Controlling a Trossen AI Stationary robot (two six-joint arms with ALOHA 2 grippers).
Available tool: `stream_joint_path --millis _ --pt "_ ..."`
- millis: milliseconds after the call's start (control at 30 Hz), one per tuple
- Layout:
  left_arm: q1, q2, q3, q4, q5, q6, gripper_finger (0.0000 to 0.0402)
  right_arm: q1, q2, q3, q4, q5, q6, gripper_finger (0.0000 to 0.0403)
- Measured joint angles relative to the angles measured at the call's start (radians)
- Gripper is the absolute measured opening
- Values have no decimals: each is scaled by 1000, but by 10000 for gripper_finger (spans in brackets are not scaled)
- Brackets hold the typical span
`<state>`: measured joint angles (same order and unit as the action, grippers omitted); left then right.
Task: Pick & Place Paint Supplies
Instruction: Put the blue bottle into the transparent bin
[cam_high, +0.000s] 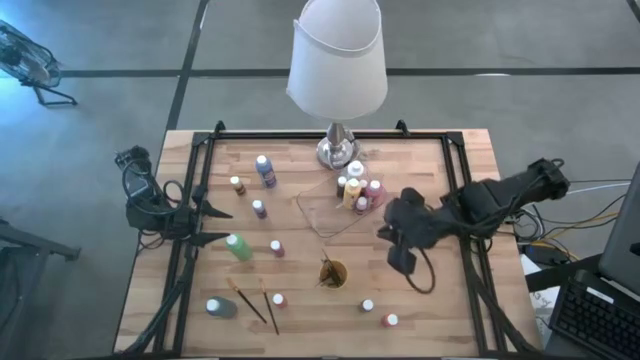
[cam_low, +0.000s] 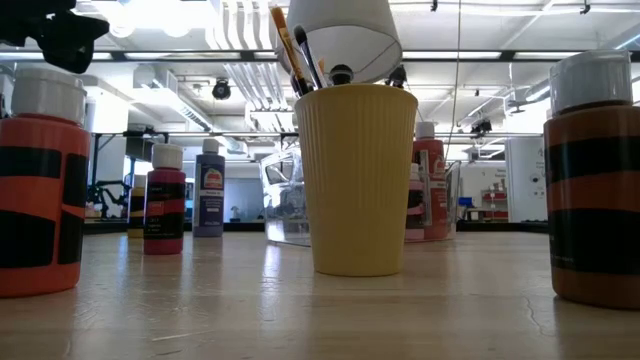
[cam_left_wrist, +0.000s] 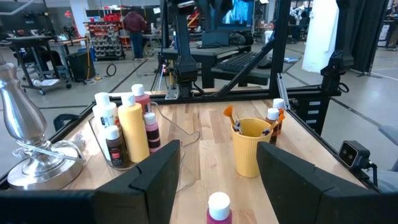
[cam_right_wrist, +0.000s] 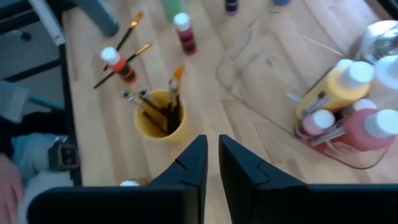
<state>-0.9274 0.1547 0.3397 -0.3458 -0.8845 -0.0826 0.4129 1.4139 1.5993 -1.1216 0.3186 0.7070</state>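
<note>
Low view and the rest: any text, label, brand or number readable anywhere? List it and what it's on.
None can be read.
Blue paint bottle: white label panel with a red band, print too small.
Dark red bottle: label blurred.
Two orange bottles up close: black bands only, no lettering visible.
Yellow cup: plain ribbed.
Bottles in the clear tray: labels too blurred.

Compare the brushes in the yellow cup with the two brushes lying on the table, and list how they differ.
The brushes in the cup stand nearly upright, leaning on the rim of the yellow cup; the two loose brushes lie flat on the wood. The cup brushes are bunched together inside a container; the loose brushes lie bare near the table's front left, beside a small bottle. Both sets are thin and dark-handled.
</note>
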Motion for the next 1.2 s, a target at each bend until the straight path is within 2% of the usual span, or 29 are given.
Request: stream_joint_path --millis 100,333,433,633,833,967,1067,1200 --pt "0 0 0 0 0 0 218 48 0 0 0 49 -12 24" --pt "0 0 0 0 0 0 218 144 -5 -3 -58 296 -103 9" --pt "0 0 0 0 0 0 218 149 -10 -36 -60 328 -131 8" --pt "0 0 0 0 0 0 218 140 -38 -199 21 292 -129 8" --pt "0 0 0 0 0 0 218 142 -115 -439 148 123 -54 8" --pt "0 0 0 0 0 0 218 141 -247 -604 186 132 40 8" --pt "0 0 0 0 0 3 218 140 -375 -722 289 134 64 8" --pt "0 0 0 21 0 112 218 140 -549 -852 520 141 -97 8"
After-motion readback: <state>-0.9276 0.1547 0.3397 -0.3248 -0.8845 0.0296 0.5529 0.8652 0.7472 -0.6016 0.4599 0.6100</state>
